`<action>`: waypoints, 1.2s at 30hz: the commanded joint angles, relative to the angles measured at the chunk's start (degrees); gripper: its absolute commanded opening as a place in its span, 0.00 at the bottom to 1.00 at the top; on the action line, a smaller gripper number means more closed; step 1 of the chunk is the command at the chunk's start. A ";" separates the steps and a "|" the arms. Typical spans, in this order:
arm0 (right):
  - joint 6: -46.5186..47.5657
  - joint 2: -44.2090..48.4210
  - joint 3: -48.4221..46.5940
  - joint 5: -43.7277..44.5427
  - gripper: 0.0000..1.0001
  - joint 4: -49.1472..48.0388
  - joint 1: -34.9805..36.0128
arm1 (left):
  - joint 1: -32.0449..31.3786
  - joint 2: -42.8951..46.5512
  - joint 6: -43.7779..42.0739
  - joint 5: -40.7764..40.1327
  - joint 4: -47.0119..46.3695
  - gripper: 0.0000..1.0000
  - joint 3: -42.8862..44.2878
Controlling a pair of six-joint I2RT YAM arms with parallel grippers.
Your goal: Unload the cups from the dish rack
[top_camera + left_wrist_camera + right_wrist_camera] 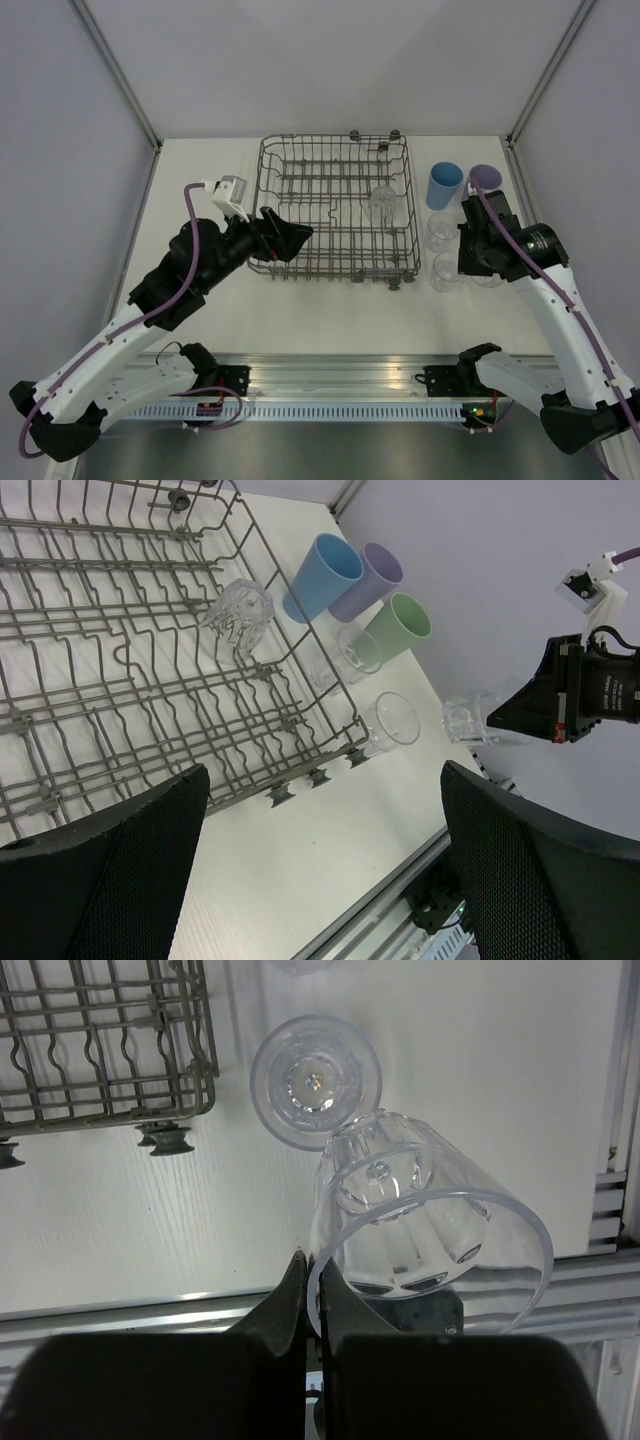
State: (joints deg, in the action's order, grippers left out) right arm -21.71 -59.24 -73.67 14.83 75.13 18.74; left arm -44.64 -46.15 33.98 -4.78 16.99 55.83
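**Nearly unloaded: one clear cup (382, 203) left in the dish rack (320, 200), another pinched in the right gripper (318, 1290)**

Seen from above: large grey wire dish rack in the middle of a white table (300, 320), all but bare. Inside it, close to its right wall, a single clear cup, apparently mouth down.

Right of the rack, standing on the table:
- Blue cup (444, 185), lavender cup (486, 177) and light green cup (398, 627), clustered upright by the rack's far right corner.
- A second clear cup (438, 228) just beside the rack's right wall.
- A third clear cup (445, 270) off the rack's near right corner.

Judged close to finished: five cups set down, a sixth in hand, a seventh yet to fetch from the rack.

Left gripper (290, 238) hanging over the rack's near left corner, jaws spread wide, holding nothing.

Right gripper off the rack's near right corner, jaws squeezed almost together on the rim of a fourth clear cup (430, 1230), seemingly one finger inside the wall and one outside. Cup mouth toward the wrist, just beside the third clear cup. Its base is clear of the table.
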 commanded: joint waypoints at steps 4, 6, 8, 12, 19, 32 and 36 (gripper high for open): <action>-3.51 4.05 5.98 1.67 0.00 0.46 0.15 | 0.17 0.45 -4.01 -2.34 0.50 1.00 -0.81; -4.03 3.00 6.69 2.13 0.01 0.01 0.15 | 0.17 0.10 -4.01 -2.08 0.58 1.00 -0.73; -4.12 2.38 8.10 1.86 0.00 -0.68 0.15 | 0.17 0.10 -4.18 -1.20 0.58 1.00 -0.64; -4.75 0.98 7.40 9.61 0.00 -2.00 -0.72 | 0.17 0.97 -4.71 -1.46 1.29 1.00 -0.90; -0.70 -5.35 8.63 3.81 0.00 -9.21 -7.57 | 0.26 2.03 -6.11 -1.99 3.13 1.00 -0.81; 1.76 -17.12 10.03 -2.00 0.01 -21.60 -21.20 | 0.17 0.80 -7.52 -0.85 3.40 1.00 -0.11; 1.85 -20.55 9.87 -1.47 0.00 -23.72 -22.34 | 0.17 0.71 -7.87 -0.94 3.31 1.00 -0.55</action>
State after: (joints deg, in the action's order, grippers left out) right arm -20.69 -78.02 -63.11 13.13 55.37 -2.94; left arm -44.64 -45.52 28.77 -5.85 20.97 55.11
